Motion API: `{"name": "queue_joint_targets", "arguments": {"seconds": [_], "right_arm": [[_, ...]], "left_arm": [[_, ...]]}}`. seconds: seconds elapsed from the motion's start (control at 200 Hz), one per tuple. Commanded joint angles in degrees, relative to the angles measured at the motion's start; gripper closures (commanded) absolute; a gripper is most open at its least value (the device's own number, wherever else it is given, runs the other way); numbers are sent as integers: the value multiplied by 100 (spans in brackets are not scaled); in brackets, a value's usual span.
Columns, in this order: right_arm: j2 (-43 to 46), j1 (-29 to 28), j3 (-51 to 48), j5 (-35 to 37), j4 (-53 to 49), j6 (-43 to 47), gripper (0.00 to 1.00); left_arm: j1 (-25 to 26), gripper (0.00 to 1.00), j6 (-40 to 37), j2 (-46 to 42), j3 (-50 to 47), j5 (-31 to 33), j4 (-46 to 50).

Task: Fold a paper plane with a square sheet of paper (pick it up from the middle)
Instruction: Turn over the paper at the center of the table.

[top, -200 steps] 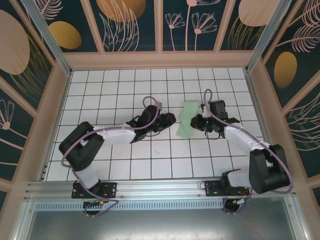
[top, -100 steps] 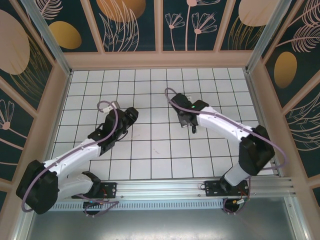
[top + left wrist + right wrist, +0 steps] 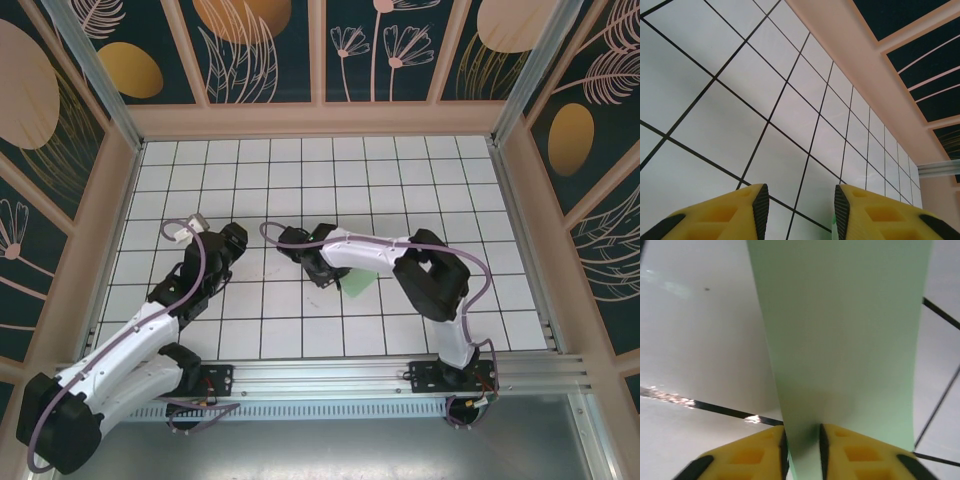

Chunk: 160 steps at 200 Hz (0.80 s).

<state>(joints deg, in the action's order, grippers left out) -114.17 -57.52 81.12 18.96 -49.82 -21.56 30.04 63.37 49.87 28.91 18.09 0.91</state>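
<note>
The sheet of paper (image 3: 362,283), pale green and folded narrow, lies just right of the table's middle, mostly under my right forearm. I cannot tell whether it has a plane's shape. My right gripper (image 3: 322,273) reaches left across the table to the paper's left end. In the right wrist view the paper (image 3: 840,330) runs away from the right gripper (image 3: 802,447), whose jaws stand a narrow gap apart with the paper's near end between them. My left gripper (image 3: 234,240) hovers left of centre. It (image 3: 801,205) is open and holds nothing; a green sliver of the paper (image 3: 832,223) shows by its right finger.
White gridded tabletop (image 3: 300,180) inside a walled cell with pinkish posts and patterned panels (image 3: 260,50). A metal rail (image 3: 320,375) runs along the near edge by the arm bases. My right elbow (image 3: 432,275) sits over the table's right-centre.
The right arm swept left across the table and its jaws parted slightly. The paper now lies nearer and further left. The left arm drew back to the left.
</note>
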Motion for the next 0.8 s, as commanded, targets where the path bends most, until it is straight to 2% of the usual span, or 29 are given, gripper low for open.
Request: {"name": "queue_joint_targets", "arguments": {"seconds": [0.0, 0.14, 0.225, 0.27, 0.345, 0.47, 0.575, 0.661, 0.796], "right_arm": [[216, 42, -17, -1002, 471, -158, 64], [1232, 259, -550, -1764, 1284, -240, 60], [1985, 608, -1046, -2032, 1714, -345, 59], [2442, 854, -1466, -2084, 2064, -423, 59], [3119, 1522, -2273, -2600, 2560, -575, 58], [3751, 2871, -3379, -3773, 3293, -648, 57], [3774, 3699, -3925, -4585, 3686, -604, 56], [3601, 4010, -4134, -4917, 3787, -569, 55], [3470, 4051, -4318, -4845, 3772, -547, 54]], "left_arm": [[-34, 57, -268, -2, -34, -86, 131], [-34, 59, -456, 361, -18, -808, -454], [-31, 65, -467, 832, 22, -1648, -1092], [4, 69, -433, 1206, 88, -2110, -1442], [245, 71, -442, 2004, 407, -2670, -1709], [1011, 74, -595, 3350, 1266, -2960, -1738], [1338, 79, -428, 4227, 1670, -3229, -1915], [1504, 80, -417, 4659, 1930, -3245, -1831], [1600, 82, -334, 5129, 2147, -3300, -1793]]}}
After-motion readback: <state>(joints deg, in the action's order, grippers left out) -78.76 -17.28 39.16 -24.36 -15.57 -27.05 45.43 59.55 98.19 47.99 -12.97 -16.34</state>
